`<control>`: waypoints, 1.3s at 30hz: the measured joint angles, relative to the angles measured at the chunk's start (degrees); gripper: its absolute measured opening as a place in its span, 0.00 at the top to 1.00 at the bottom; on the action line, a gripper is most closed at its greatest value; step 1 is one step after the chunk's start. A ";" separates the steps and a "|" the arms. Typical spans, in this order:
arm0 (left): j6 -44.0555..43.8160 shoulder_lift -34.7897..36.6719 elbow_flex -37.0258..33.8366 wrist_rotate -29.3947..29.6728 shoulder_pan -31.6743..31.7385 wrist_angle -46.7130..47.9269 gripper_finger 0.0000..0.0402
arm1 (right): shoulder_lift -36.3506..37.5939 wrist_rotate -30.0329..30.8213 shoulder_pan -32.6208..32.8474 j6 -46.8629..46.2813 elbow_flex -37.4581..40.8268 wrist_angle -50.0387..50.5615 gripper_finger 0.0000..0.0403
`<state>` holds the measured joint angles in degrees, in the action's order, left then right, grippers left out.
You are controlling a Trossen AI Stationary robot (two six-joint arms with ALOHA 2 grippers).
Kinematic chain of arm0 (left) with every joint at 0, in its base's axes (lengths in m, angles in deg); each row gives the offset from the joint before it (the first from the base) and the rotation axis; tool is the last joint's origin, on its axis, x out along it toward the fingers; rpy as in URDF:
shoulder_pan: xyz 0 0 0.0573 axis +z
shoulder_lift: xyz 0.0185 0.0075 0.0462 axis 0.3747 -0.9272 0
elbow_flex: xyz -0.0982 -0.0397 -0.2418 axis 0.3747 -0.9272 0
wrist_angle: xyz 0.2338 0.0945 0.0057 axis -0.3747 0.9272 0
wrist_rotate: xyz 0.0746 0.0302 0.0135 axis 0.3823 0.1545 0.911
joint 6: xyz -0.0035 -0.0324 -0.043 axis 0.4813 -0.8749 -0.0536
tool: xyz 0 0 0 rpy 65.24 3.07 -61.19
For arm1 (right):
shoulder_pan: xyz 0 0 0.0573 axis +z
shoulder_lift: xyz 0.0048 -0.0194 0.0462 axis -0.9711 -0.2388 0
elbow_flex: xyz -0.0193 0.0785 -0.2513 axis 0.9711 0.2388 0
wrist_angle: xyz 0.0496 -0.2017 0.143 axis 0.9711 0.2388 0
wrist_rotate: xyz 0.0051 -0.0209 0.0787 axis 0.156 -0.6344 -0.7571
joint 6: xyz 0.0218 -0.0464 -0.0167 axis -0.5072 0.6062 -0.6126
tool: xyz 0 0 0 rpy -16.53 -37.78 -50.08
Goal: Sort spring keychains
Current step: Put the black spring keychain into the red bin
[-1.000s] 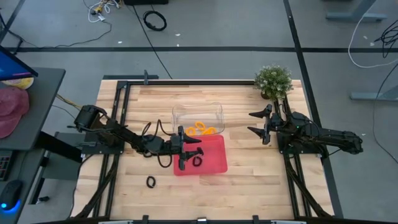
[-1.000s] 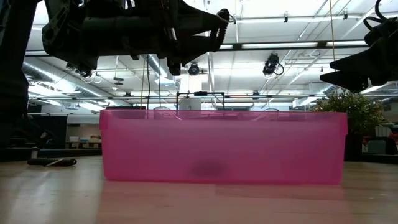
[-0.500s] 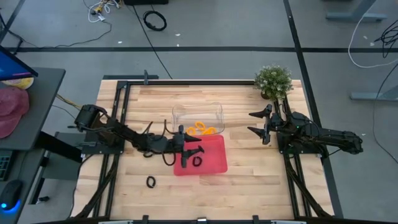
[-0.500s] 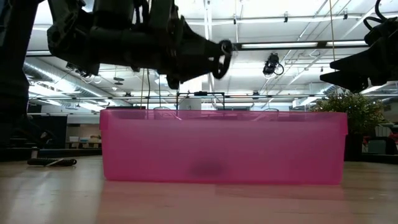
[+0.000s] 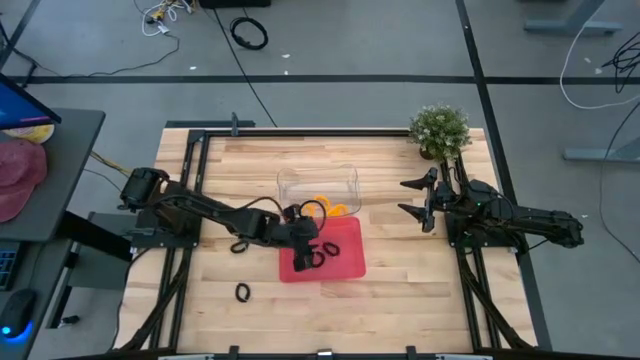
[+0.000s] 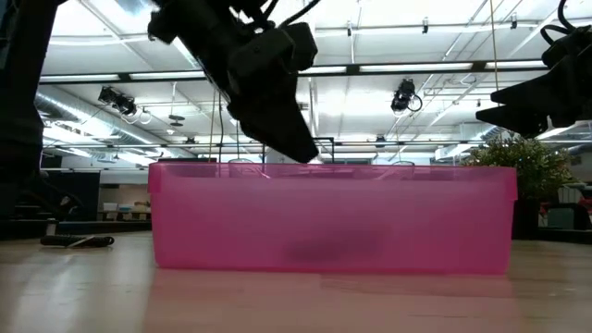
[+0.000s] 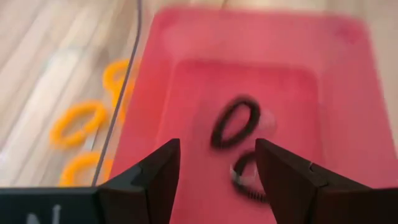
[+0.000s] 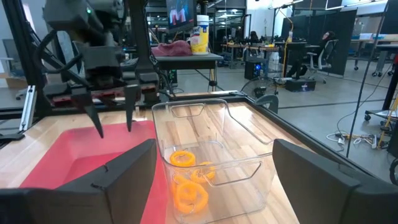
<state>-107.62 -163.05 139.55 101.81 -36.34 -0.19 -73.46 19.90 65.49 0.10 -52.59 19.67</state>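
Note:
My left gripper (image 5: pixel 306 246) (image 7: pixel 217 149) hangs open over the red tray (image 5: pixel 348 266) (image 6: pixel 333 217), fingers pointing down into it, touching nothing. Below it two black spring keychains (image 5: pixel 323 252) lie on the tray floor, one (image 7: pixel 235 121) blurred and one (image 7: pixel 249 179) nearer the fingers. Several orange keychains (image 5: pixel 326 208) (image 8: pixel 186 186) lie in the clear container (image 5: pixel 318 183) behind the tray. Another black keychain (image 5: pixel 243 292) lies on the table near the front left. My right gripper (image 5: pixel 410 198) waits open at the table's right side.
A small potted plant (image 5: pixel 440 130) stands at the far right corner, just behind my right arm. The clear container touches the red tray's far edge. Bare wood lies in front of the tray and to its right.
My left gripper has moved lower over the red tray and tipped from level to pointing down. The black keychain that hung at its fingertips half a second ago now lies in the tray beside the first one.

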 joint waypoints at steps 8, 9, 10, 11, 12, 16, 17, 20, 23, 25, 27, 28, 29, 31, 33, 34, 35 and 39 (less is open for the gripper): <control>-1.34 0.00 3.21 3.84 -3.02 6.28 0.50 | 0.01 0.00 0.00 0.00 0.00 0.01 0.19; -0.99 0.00 3.21 4.48 -3.17 6.03 0.51 | 0.00 0.00 0.01 0.00 0.00 0.00 0.19; -0.80 0.00 3.21 4.94 -3.20 6.00 0.51 | 0.00 0.00 0.02 0.00 0.00 0.00 0.19; -0.67 0.00 3.21 5.24 -3.16 6.02 0.51 | 0.02 0.00 0.02 0.00 0.00 0.02 0.19; -0.68 0.00 3.21 5.30 -3.14 6.06 0.51 | 0.02 0.00 0.02 0.00 0.00 0.00 0.19; -0.68 0.00 3.21 5.74 -3.14 6.06 0.51 | 0.01 0.00 0.01 0.00 0.00 0.02 0.19; -0.68 0.00 3.21 5.74 -3.14 6.06 0.51 | 0.02 0.00 0.01 0.00 0.00 0.02 0.19; -0.70 0.00 3.21 5.70 -3.18 6.19 0.51 | 0.02 0.00 0.00 0.00 0.00 0.01 0.19; -0.83 0.00 3.21 5.40 -3.14 6.30 0.51 | 0.02 0.00 0.00 0.00 0.00 0.00 0.19; -2.17 0.00 3.21 4.75 -3.14 7.27 0.51 | 0.02 -0.01 0.01 0.00 0.00 0.01 0.19; -3.61 0.00 3.19 4.14 -3.14 8.95 0.51 | 0.00 -0.01 0.00 0.00 0.00 0.02 0.19; -4.13 0.00 3.19 3.75 -3.14 9.92 0.51 | 0.00 0.00 0.01 0.00 0.00 0.01 0.19; -5.03 0.01 3.19 3.28 -3.16 10.95 0.51 | 0.01 0.00 0.01 -0.01 0.00 0.01 0.19; -6.49 0.11 3.17 2.53 -3.16 13.12 0.51 | 0.00 0.00 0.00 0.00 0.00 0.02 0.19; -8.55 0.84 3.10 2.01 -3.16 15.51 0.51 | 0.02 0.00 0.02 0.00 0.00 0.02 0.19; -9.85 1.43 3.10 1.73 -3.16 16.11 0.51 | 0.00 0.00 0.00 -0.01 0.00 0.00 0.19; -10.89 2.24 3.10 1.52 -3.34 17.64 0.51 | 0.00 -0.02 0.00 0.00 0.00 0.00 0.19; -16.17 5.68 3.10 1.14 -5.04 23.15 0.51 | 0.00 -0.02 0.00 0.00 0.00 0.02 0.19</control>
<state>-123.79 -157.37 142.65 102.95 -41.38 22.96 -73.46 19.89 65.49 0.10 -52.59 19.69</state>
